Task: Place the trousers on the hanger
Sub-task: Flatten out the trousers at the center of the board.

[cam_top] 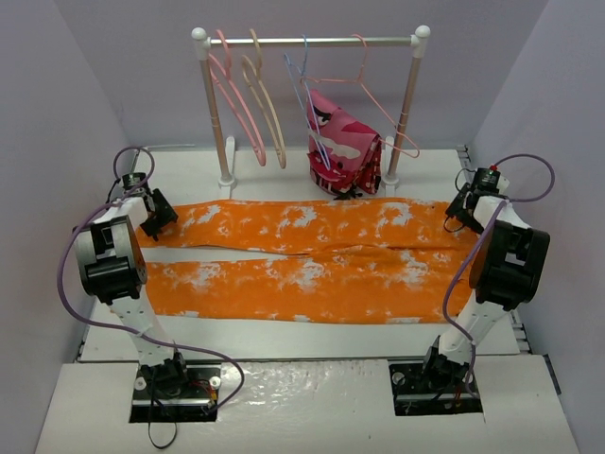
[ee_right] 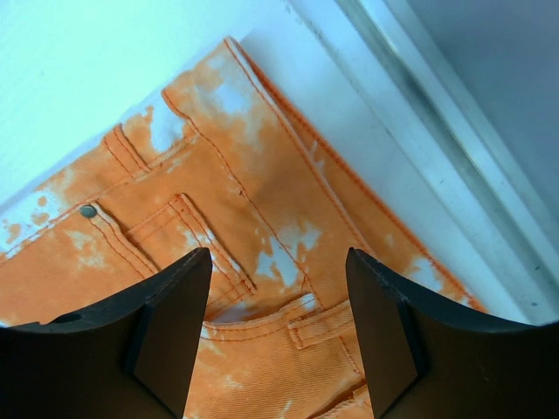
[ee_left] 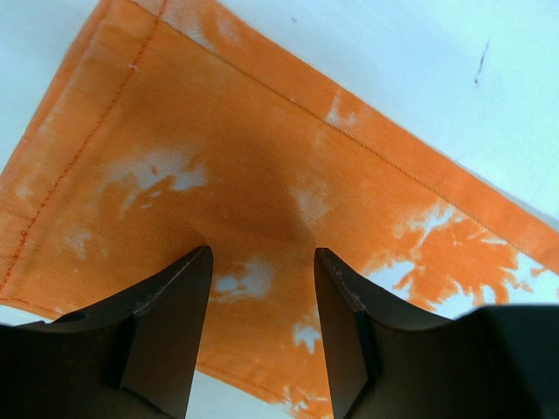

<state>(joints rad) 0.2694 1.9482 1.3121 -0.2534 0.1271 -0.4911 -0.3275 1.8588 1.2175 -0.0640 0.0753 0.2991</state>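
The orange trousers (cam_top: 312,284) with white blotches lie flat across the table, legs pointing left and waist at the right. My left gripper (cam_top: 156,216) hovers open over the far leg's cuff; in its wrist view the fingers (ee_left: 262,253) stand apart above the hemmed cloth (ee_left: 218,157), gripping nothing. My right gripper (cam_top: 463,210) is open over the far waist corner; its wrist view shows the jaws (ee_right: 279,253) wide above the waistband, belt loop and pocket (ee_right: 253,175). The pink hanger (cam_top: 239,109) hangs at the left end of the rail.
A small clothes rack (cam_top: 312,41) stands at the back. On it hang a beige hanger (cam_top: 269,113), a light-blue hanger (cam_top: 304,95) and a pink-red camouflage garment (cam_top: 342,142) on a thin pink hanger. Grey walls close in on both sides.
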